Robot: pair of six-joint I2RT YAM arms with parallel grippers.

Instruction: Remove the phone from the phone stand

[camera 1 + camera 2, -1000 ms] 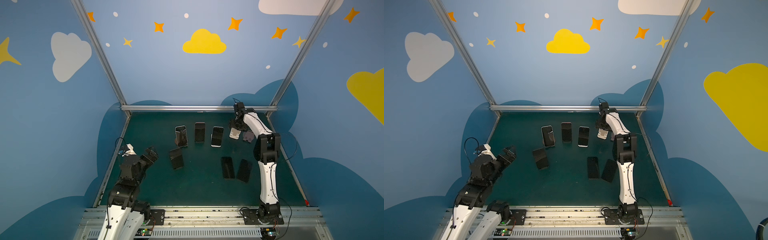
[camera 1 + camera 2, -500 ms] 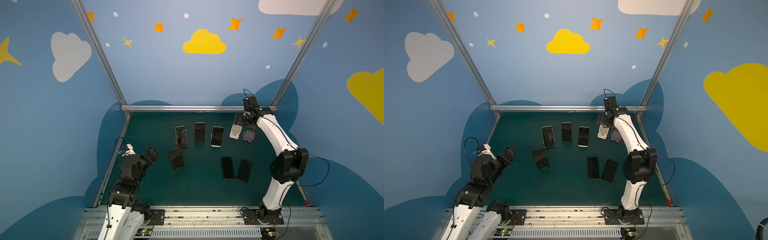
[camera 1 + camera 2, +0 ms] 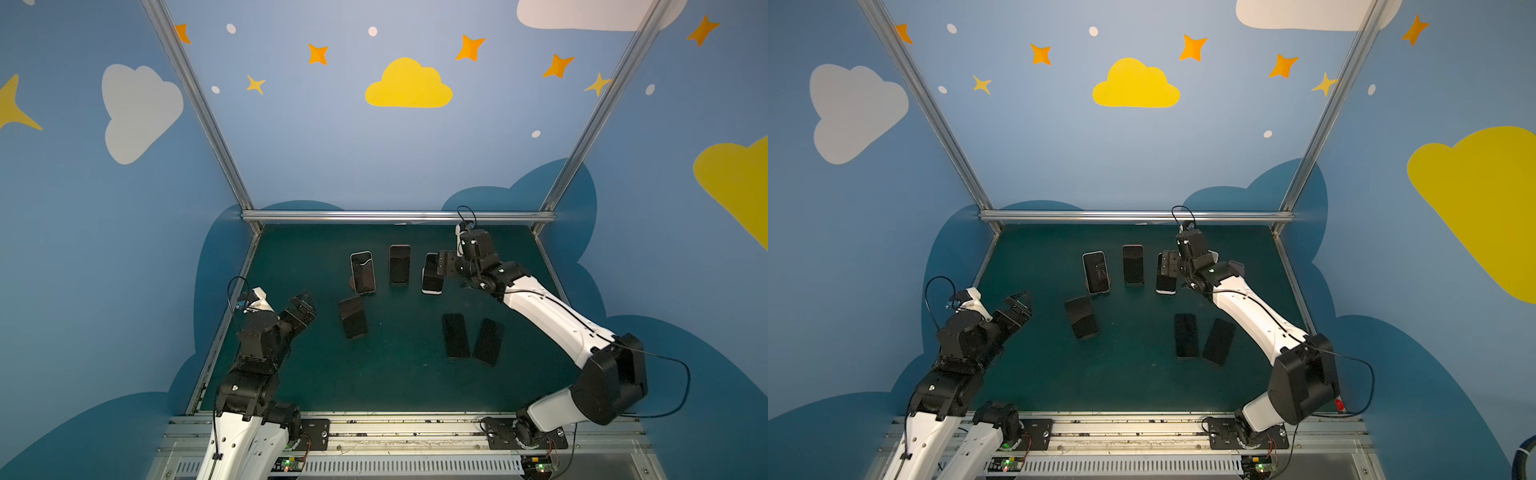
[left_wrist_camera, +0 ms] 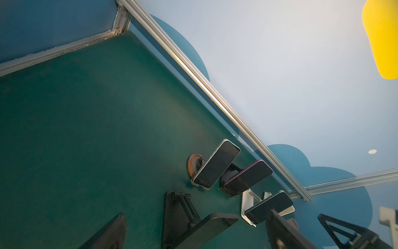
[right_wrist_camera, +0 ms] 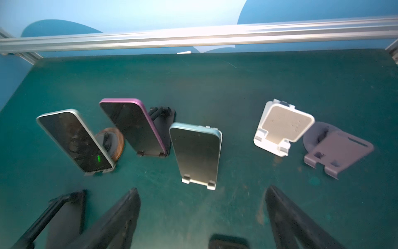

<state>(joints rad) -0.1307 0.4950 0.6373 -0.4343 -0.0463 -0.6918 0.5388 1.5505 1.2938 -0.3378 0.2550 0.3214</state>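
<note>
Now right gripper (image 3: 435,270) hangs just over the blue phone (image 5: 197,151), fingers (image 5: 120,215) wide apart, nothing held; it leans in its stand (image 5: 199,183) just ahead of the fingertips, not gripped. Purple phone (image 5: 133,127) and silver phone (image 5: 73,138) on stands to one side of that gripper, empty white stand (image 5: 282,127) to the other. Left gripper (image 3: 302,308) spread, empty, well apart from all phones

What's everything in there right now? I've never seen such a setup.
back-row phones: three, dark screens, each upright on a stand: silver-edged phone, purple-edged phone, blue-edged phone.
black phone: one, on a black stand, before the row.
flat phones: two, black, side by side on the mat.
empty stands: two, white stand, grey stand, at the row's right end.
mat: one, green, tabletop.
left gripper: black, open, empty.
right gripper: black, open, by the blue-edged phone.
</note>
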